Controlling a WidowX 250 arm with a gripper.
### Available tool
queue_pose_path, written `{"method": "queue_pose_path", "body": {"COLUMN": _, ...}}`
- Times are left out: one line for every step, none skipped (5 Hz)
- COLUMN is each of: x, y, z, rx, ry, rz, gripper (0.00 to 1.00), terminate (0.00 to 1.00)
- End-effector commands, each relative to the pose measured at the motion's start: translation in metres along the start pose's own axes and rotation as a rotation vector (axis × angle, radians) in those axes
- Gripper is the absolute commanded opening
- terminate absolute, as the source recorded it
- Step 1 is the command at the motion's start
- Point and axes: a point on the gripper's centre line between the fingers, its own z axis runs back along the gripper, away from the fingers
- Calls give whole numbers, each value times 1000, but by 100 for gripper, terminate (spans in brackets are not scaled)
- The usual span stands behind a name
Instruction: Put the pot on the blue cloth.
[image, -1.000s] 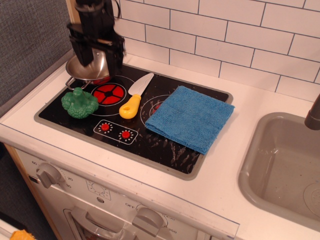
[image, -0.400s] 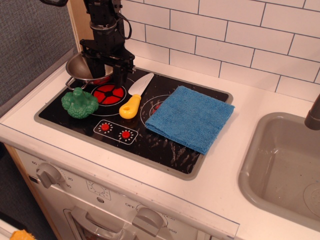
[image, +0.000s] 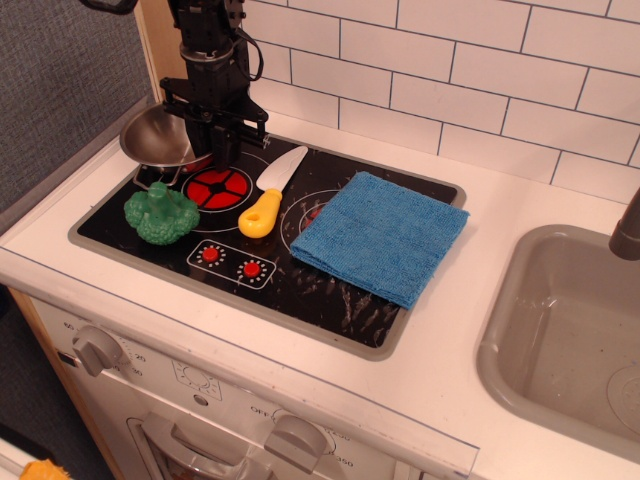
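Where the black gripper (image: 213, 140) comes down at the rear left of the stove, the pot (image: 157, 138) sits just to its left, touching or overlapped by it at the pot's right rim. Pot tilted, shiny inside facing up and toward the camera, partly over the stove's back-left corner. Whether the fingers clench the rim I cannot tell (contact point hidden behind the black body).

Blue cloth (image: 380, 236) lies flat on the right half of the black cooktop (image: 300, 290), well apart from pot and gripper. Between them: yellow-handled toy knife (image: 270, 195), blade pointing back, beside the red burner (image: 216, 186). Green broccoli (image: 160, 211) at front left, near the pot.

Surroundings: white counter (image: 470, 330), white tile wall (image: 450, 70) behind, grey sink basin (image: 570, 340) at right, oven knobs (image: 95, 348) along the front below.
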Motion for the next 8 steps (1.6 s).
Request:
{"method": "queue_pose_path", "body": {"x": 3, "y": 18, "z": 44, "rx": 37, "ry": -119, "rz": -33, "gripper": 0, "terminate": 0}}
{"method": "queue_pose_path", "body": {"x": 8, "y": 16, "z": 86, "rx": 72, "ry": -220, "rz": -79, "gripper": 0, "terminate": 0}}
{"method": "queue_pose_path", "body": {"x": 8, "y": -15, "z": 113, "rx": 46, "ry": -288, "rz": -162, "gripper": 0, "terminate": 0}}
{"method": "queue_pose_path", "body": {"x": 1, "y": -63, "z": 120, "rx": 0, "ry": -287, "rz": -265, "gripper": 0, "terminate": 0}}
{"method": "queue_pose_path", "body": {"x": -13, "y": -114, "z": 112, "rx": 9, "ry": -251, "rz": -371, "gripper": 0, "terminate": 0}}
{"method": "queue_pose_path", "body": {"x": -24, "y": -155, "z": 97, "rx": 54, "ry": -212, "rz": -470, "gripper": 0, "terminate": 0}}
{"method": "queue_pose_path", "body": {"x": -29, "y": -170, "z": 83, "rx": 63, "ry": -186, "rz": -514, "gripper": 0, "terminate": 0}}
{"method": "queue_pose_path", "body": {"x": -28, "y": -175, "z": 74, "rx": 69, "ry": -166, "rz": -523, "gripper": 0, "terminate": 0}}
